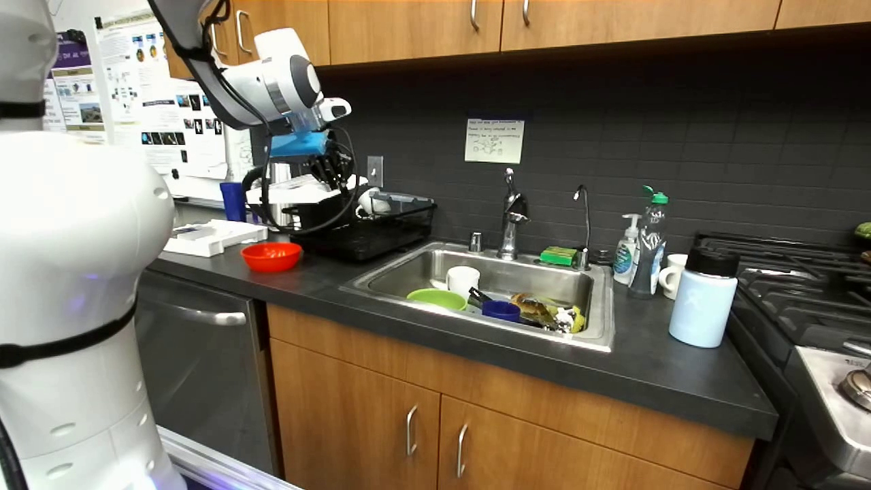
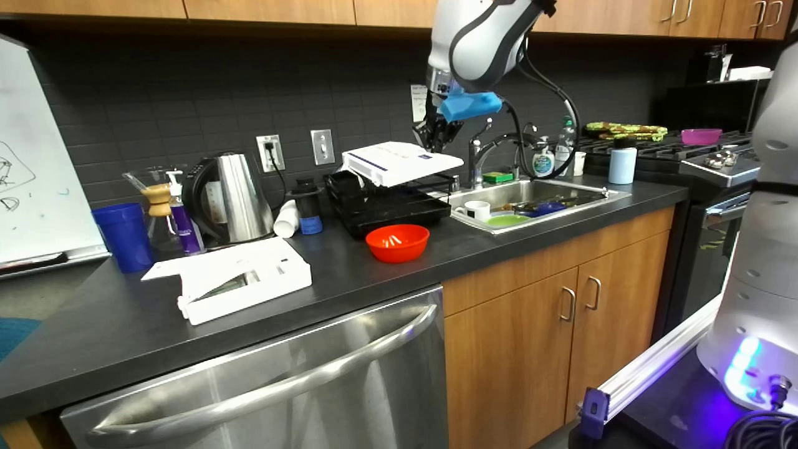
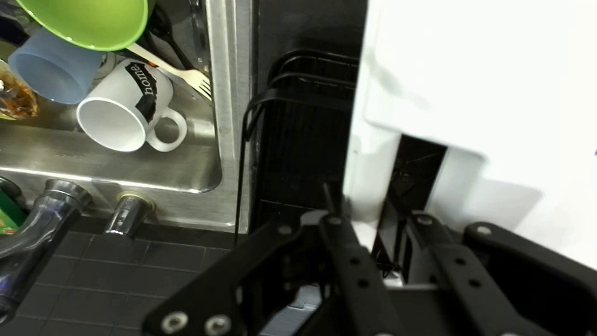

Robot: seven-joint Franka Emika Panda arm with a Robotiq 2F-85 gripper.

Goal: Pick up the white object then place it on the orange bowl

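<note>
Dark counter (image 2: pixel 343 274): glossy red-orange bowl (image 2: pixel 397 243); flat white box (image 2: pixel 399 161) tilted.

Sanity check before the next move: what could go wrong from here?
The gripper straddles just one edge of the white object, and I can't tell how firmly; it might pivot or slip.
The black dish rack lies beneath, so the object may snag on it.
The object looks wider than the orange bowl, so it could tip off once placed.

Bowl (image 2: pixel 398 245) on counter (image 2: pixel 343 280) before dish rack (image 2: pixel 389 215), sink (image 3: pixel 228 116) beside dish rack, faucet (image 1: pixel 510 221) behind sink
</note>
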